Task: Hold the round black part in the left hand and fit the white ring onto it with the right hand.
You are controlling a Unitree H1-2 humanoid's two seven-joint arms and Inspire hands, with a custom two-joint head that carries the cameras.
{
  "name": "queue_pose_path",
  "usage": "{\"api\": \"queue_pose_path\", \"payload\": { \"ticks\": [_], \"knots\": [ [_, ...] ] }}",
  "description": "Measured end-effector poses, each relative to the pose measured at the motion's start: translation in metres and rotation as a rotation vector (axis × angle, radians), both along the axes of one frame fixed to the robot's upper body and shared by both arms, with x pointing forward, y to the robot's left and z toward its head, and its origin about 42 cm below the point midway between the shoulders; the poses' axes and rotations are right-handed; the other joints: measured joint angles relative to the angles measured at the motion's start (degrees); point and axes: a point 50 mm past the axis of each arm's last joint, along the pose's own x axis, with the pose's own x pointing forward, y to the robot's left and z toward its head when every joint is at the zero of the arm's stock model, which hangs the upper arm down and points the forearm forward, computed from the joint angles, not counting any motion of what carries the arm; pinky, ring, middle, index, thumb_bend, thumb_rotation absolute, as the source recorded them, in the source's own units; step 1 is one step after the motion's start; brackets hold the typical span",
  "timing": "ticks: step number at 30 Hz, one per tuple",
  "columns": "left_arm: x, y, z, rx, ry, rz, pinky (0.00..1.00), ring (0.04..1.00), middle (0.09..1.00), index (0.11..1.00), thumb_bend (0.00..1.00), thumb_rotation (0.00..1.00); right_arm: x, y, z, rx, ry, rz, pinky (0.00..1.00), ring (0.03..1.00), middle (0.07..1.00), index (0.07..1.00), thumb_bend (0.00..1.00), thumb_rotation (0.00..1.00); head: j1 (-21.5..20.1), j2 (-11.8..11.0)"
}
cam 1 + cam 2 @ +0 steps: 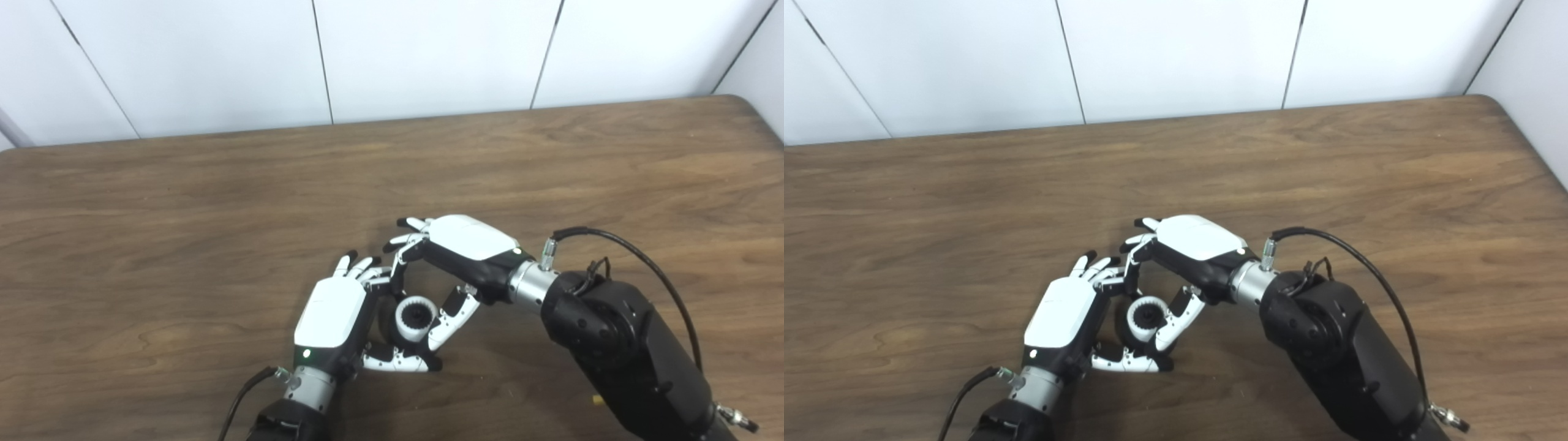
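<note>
Black part [419, 316]: cupped in left hand [334, 318], fingers curled about it, above the worktop [184, 245].
White ring [411, 323]: seated around part, opening upward.
Right hand [456, 254]: directly alongside, thumb touching ring; grip cannot be told.

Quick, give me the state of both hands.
Left hand: shut on the round black part, which carries the white ring.
Right hand: thumb touching the white ring; whether it truly grips cannot be told.
</note>
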Motion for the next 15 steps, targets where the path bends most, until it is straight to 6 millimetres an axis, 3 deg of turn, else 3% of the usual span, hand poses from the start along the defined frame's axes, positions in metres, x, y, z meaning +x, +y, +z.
{"api": "queue_pose_path", "payload": {
  "ticks": [15],
  "knots": [
    [0.001, 0.003, 0.0, 0.001, -0.002, 0.005, 1.0, 0.902, 0.793, 0.483, 0.52, 0.06, 0.003, -0.025, 0.013, 0.031, -0.017, -0.064, 1.0, 1.0, 0.884, 0.58, 1.0, 0.29, -0.35, 0.0]
  ]
}}
